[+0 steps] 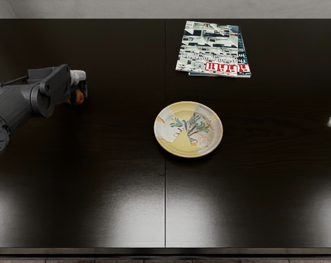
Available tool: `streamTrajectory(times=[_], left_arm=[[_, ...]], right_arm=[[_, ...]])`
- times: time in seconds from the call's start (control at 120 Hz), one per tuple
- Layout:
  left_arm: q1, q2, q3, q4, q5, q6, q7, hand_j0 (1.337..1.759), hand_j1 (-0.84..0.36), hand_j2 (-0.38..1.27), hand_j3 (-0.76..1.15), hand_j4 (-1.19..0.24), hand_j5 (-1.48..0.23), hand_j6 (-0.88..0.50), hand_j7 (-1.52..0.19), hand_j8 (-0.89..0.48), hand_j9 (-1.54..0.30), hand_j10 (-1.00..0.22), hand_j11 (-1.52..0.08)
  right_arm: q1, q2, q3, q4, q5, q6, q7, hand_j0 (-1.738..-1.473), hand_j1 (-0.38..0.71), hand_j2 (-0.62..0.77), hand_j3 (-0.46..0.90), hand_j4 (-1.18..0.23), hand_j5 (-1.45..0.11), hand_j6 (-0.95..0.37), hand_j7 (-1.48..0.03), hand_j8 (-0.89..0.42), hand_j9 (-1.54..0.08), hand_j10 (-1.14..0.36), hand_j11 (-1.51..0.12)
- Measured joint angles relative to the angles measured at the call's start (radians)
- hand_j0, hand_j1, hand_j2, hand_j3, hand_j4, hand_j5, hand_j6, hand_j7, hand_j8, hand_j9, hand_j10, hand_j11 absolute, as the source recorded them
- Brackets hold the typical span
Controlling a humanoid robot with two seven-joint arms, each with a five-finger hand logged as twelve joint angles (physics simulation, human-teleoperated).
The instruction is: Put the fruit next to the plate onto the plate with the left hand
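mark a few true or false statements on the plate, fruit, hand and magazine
1. No fruit lies on the plate. True.
2. The magazine lies nearer the camera than the plate. False: it lies beyond the plate, near the picture's top.
3. The left hand is above the plate. False: it is well off to the plate's left, at the fruit.
4. Only a small orange part of the fruit shows, at the hand's edge. True.

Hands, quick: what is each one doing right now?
Left hand: on an orange fruit; whether it grips cannot be told.
Right hand: not in view.
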Motion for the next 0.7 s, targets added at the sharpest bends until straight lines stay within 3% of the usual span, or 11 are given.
streamTrajectory(times=[0.7], left_arm=[[-0.175, 0.000, -0.008, -0.073, -0.132, -0.305, 0.006, 1.656, -0.40, 0.40, 0.00, -0.72, -1.04, -0.36, -1.01, -0.38, -1.00, -0.58, -1.01]], right_arm=[[0.000, 0.000, 0.000, 0.000, 0.000, 0.000, 0.000, -1.658, -0.35, 0.00, 0.00, 0.00, 0.00, 0.00, 0.00, 0.00, 0.00, 0.00, 0.00]])
